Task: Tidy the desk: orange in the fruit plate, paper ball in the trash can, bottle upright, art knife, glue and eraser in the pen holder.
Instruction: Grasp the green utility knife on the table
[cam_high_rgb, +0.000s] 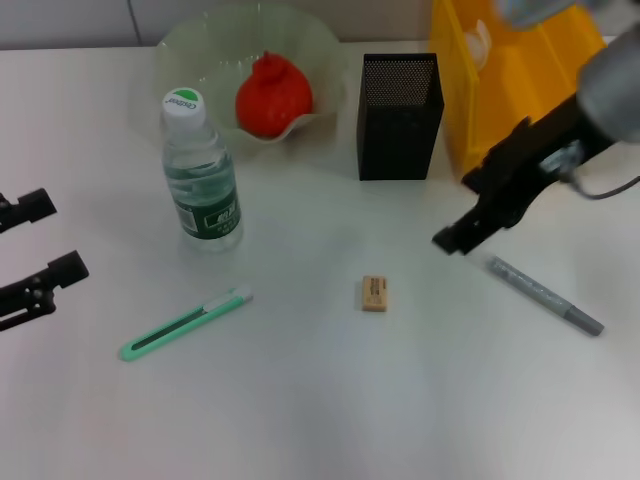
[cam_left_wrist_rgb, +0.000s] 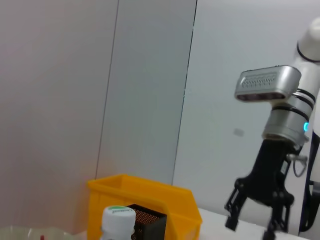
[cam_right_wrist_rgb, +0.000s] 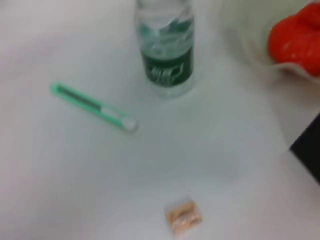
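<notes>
Beside right gripper (cam_high_rgb: 455, 240): glue (cam_high_rgb: 545, 295) (apart)

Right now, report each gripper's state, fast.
Left gripper: open, holding nothing, parked at the table's left edge.
Right gripper: open, holding nothing, hovering above the table near the glue pen.

I see bright, even light on the white desk (cam_high_rgb: 320, 400), with only soft, faint shadows beside the bottle (cam_high_rgb: 200, 170). My right wrist view is blurred throughout; the eraser (cam_right_wrist_rgb: 183, 216) is smeared. The right hand (cam_high_rgb: 455, 238) shows slight motion blur.
</notes>
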